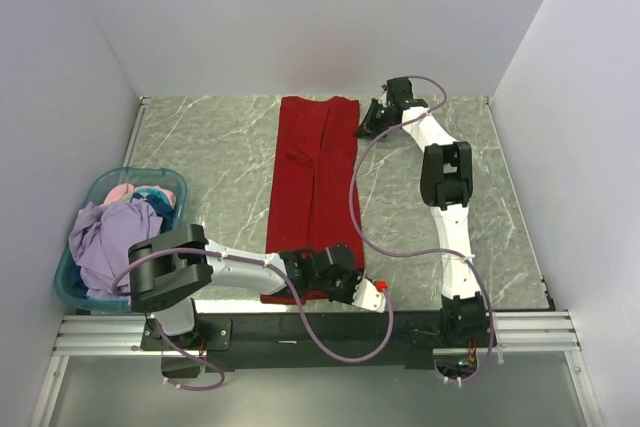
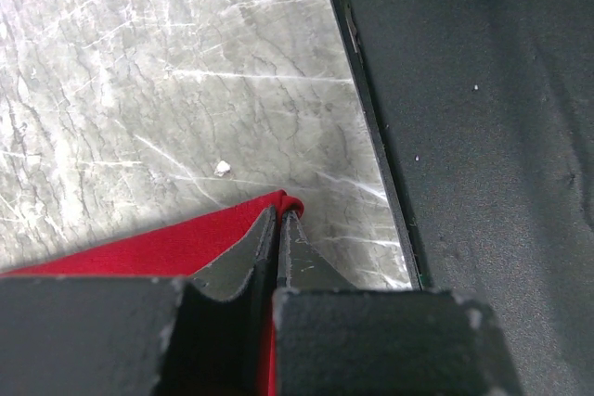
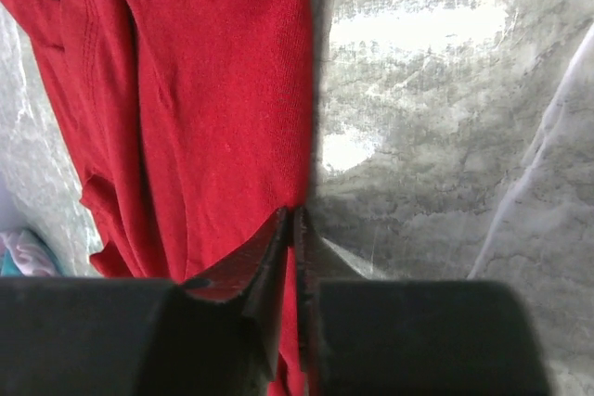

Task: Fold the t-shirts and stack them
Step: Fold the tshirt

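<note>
Left tool [image 2: 280, 217] is pressed shut, pinching the near right corner of the red t-shirt [image 1: 312, 182]; right tool [image 3: 290, 217] looks clamped on its far right edge. You have the shirt as a long narrow strip on the marbled surface [image 1: 200, 147], long axis running near to far, one tool at each end. Soft matte knit, creased lengthwise. Other shirts [image 1: 105, 242] sit heaped in the translucent teal basket [image 1: 182, 192], well left

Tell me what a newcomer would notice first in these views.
The red t-shirt, folded into a long strip down the middle of the marble table. The left pincer pinches its near corner and the right pincer its far right edge. At the left, a teal basket holds a heap of other shirts, lavender on top.
</note>
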`<state>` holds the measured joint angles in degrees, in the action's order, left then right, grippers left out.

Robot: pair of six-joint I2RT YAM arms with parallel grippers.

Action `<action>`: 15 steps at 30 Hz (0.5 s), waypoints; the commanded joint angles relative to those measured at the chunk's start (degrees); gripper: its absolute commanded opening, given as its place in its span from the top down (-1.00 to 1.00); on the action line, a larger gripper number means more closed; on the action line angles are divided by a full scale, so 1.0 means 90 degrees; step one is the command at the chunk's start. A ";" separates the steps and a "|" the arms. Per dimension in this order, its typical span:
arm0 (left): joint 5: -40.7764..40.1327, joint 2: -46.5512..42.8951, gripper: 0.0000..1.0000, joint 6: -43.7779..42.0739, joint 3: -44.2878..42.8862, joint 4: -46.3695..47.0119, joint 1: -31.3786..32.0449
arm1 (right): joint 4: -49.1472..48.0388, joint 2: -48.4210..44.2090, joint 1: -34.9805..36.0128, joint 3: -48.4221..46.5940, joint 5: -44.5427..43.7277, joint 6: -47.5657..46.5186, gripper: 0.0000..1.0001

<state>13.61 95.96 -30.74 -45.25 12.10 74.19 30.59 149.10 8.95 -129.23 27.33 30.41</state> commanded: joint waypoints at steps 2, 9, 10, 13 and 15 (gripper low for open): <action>0.0266 -0.0272 0.95 0.0125 -0.0011 -0.0016 0.0067 | 0.0127 0.0182 0.0089 -0.0250 -0.0244 -0.0088 0.90; 0.0431 -0.0379 0.99 0.0096 -0.0030 -0.0367 0.0154 | 0.0146 0.0152 0.0070 -0.0251 -0.0488 -0.0127 1.00; 0.0509 -0.0418 0.99 0.0086 -0.0011 -0.0426 0.0184 | 0.0146 0.0143 0.0060 -0.0270 -0.0507 -0.0127 1.00; 0.0607 -0.0623 0.99 0.0047 0.0135 -0.0563 0.0359 | 0.0146 0.0143 0.0060 -0.0309 -0.0605 -0.0108 1.00; 0.0646 -0.0789 0.99 0.0047 0.0184 -0.0650 0.0505 | 0.0137 0.0143 0.0060 -0.0319 -0.0654 -0.0118 1.00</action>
<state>15.16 92.58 -30.65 -44.34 7.92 76.27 31.35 149.12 9.23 -129.75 25.19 30.35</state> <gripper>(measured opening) 0.058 0.008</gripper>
